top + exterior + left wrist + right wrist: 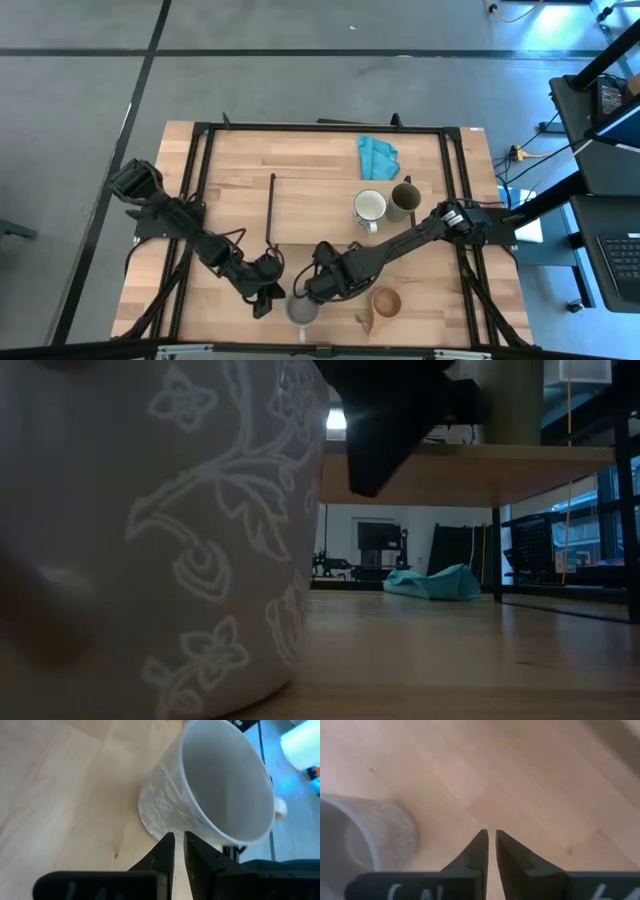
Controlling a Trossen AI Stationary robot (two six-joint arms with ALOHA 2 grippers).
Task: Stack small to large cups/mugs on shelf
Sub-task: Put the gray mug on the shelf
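The grey mug (pixel 303 310) with a pale flower pattern stands upright on the table near its front edge; it fills the left of the low view (pixel 150 540). My left gripper (pixel 266 297) is shut, low at the mug's left side (pixel 165 800). My right gripper (pixel 312 288) is shut just above and behind the mug (pixel 370 840). The brown wooden cup (pixel 385 301) stands to the mug's right, its handle toward the front edge. The white cup (pixel 369 207) and the olive-green cup (pixel 404 200) stand side by side on the shelf (pixel 320 205). My left gripper's shut fingertips (pixel 170 840) point at the lower side wall (pixel 160 815) of the grey mug from the table's left. I cannot tell whether they touch it. The mug stands upright on the table.
A teal cloth (pixel 378 155) lies on the table behind the shelf and shows in the low view (pixel 435 582). The shelf's board (pixel 470 470) stands on black wire legs (pixel 272 210). Black frame rails (pixel 195 200) run along the table's sides.
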